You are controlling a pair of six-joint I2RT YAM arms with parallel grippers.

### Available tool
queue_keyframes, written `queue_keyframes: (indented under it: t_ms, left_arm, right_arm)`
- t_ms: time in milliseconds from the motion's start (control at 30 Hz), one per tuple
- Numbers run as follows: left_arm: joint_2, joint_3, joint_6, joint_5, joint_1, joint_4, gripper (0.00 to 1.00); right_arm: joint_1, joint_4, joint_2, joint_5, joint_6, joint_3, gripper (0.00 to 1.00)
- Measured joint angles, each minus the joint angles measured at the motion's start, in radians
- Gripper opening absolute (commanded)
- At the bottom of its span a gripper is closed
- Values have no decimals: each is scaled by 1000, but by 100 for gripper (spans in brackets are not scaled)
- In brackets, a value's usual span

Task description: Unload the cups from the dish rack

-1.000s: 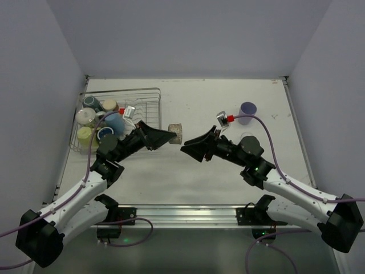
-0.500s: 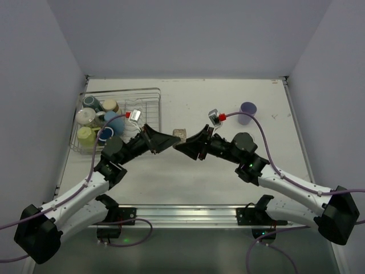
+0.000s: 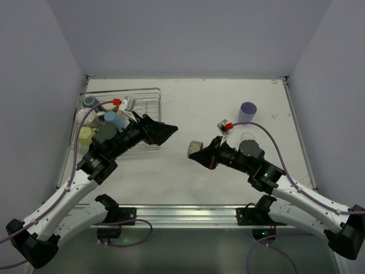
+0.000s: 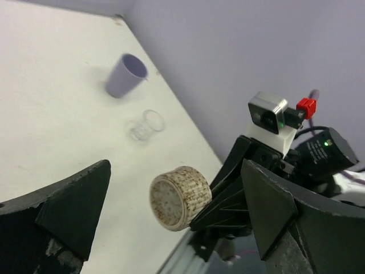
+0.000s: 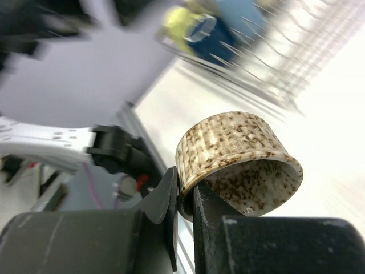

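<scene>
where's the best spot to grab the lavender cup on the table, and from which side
Take the lavender cup by its rim from above, one finger inside, one outside. It seems to stand upright, mouth up, with no handle showing, and the clear glass beside it crowds a side approach. The left hand is open; the right hand holds the speckled cup.

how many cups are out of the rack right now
3. The lavender cup stands far right on the table, a clear glass is beside it, and the speckled tan cup is pinched by its rim in the right gripper. Others may be hidden.
</scene>
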State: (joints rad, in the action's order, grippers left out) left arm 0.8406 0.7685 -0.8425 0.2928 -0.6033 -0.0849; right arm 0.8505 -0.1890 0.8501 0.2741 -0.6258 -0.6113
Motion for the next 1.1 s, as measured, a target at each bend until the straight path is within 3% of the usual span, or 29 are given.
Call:
queue_keyframes:
  t_ms: [100,233,367,433,733,1100]
  left_arm:
    - [-60,72,156,-95,0,163,100]
    - [-164,48,307,-212,0,339,100]
    - [-233,-29,389,-304,0,430,100]
    - [-238,-62,415,-341,0,468,100]
    - [-245,-103,470,-380,0,520,100]
    - [-268,-103,474,-383,0,520,100]
  right_arm:
    - [-1,219,-82,-134,-3,18,0]
    - [-40,481,-90,-306,-32,34,0]
    - [-150,620,-30,-375,-48,72,0]
    - [-265,663,9,-396,-47,80,0]
    - [-450,698,281,-447,-14,-6,0]
    - [-481,714,409,-454,18,-64,32]
